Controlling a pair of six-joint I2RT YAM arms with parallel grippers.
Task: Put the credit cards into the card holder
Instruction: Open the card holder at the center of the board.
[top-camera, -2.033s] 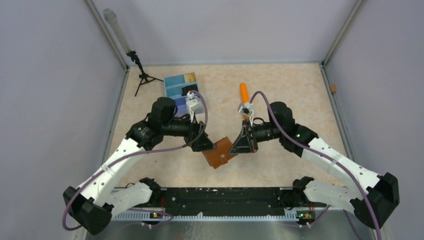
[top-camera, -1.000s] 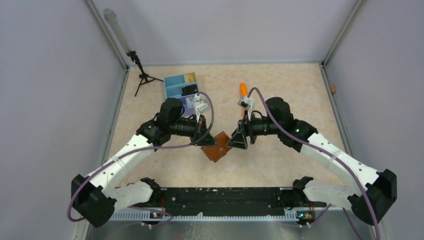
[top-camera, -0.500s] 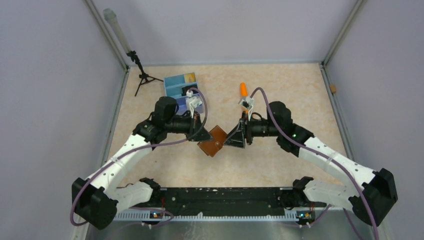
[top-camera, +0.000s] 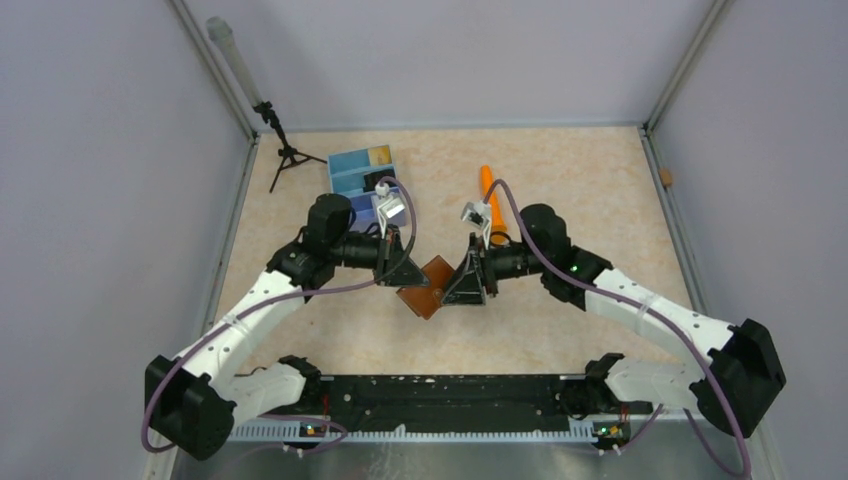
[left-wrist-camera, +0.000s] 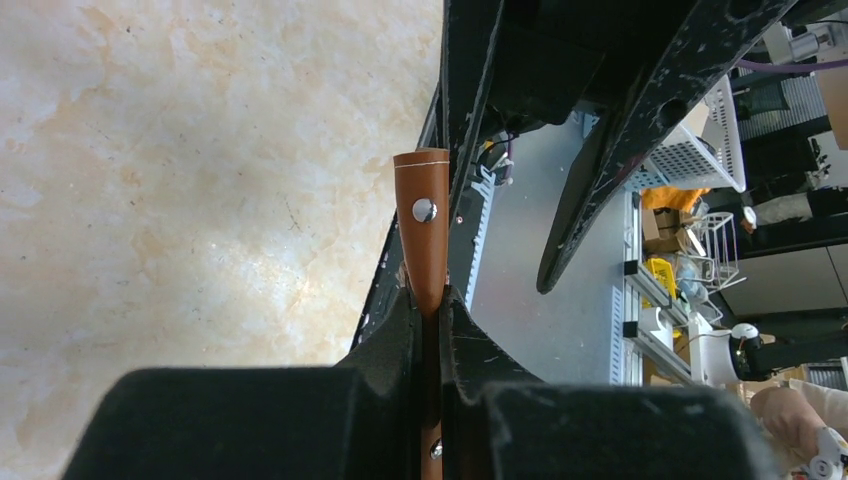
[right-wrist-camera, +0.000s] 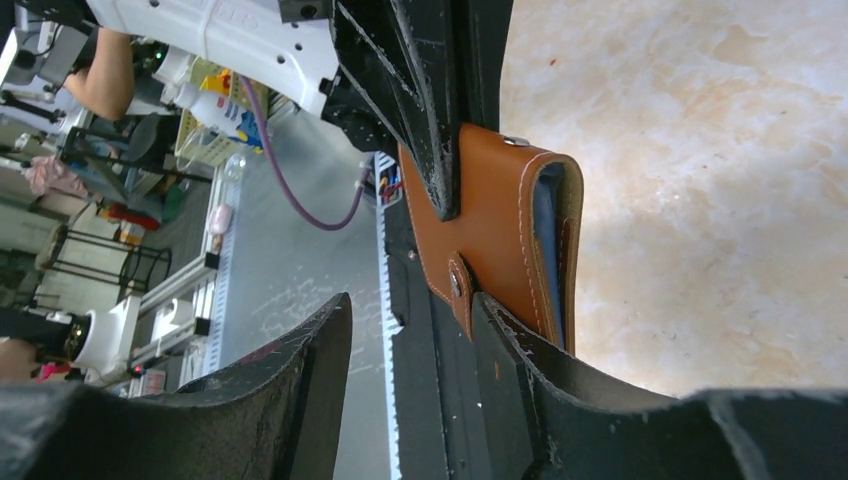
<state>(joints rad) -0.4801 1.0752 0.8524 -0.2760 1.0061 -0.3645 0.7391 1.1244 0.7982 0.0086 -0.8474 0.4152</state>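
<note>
Editor: Wallet work at mid-surface. Which tool has hold of what?

Photographer: The left tool (left-wrist-camera: 428, 300) is clenched on the card holder (left-wrist-camera: 422, 230). It pinches the brown leather strip with the snap stud, so the holder stands on edge between the pads. The right tool (right-wrist-camera: 410, 305) faces it with jaws apart and part of the holder visible between them. One finger lies against the holder's stitched outer face, just beside the snap tab.

Editor: Where does that put the holder?

Photographer: About the middle of the surface (top-camera: 560, 180), between the two tool heads and well short of the far edge. I cannot tell whether a corner rests on the surface.

Editor: And the credit cards (top-camera: 379, 153)?

Photographer: A tan-gold one and a dark one sit in the blue tray (top-camera: 345, 165) toward the far left corner, well apart from the holder. A grey-blue layer also shows inside the fold, but I cannot tell whether it is a card or the lining.

Editor: What is the step, and how is it done well?

Photographer: It reads as opening the holder. The right tool should catch only the free flap at its edge, not both leaves. It should close lightly and draw the flap away from the left tool's firm pinch. The pocket mouth then ends up exposed. The likely fault is leather slipping out of that narrow grip.
</note>
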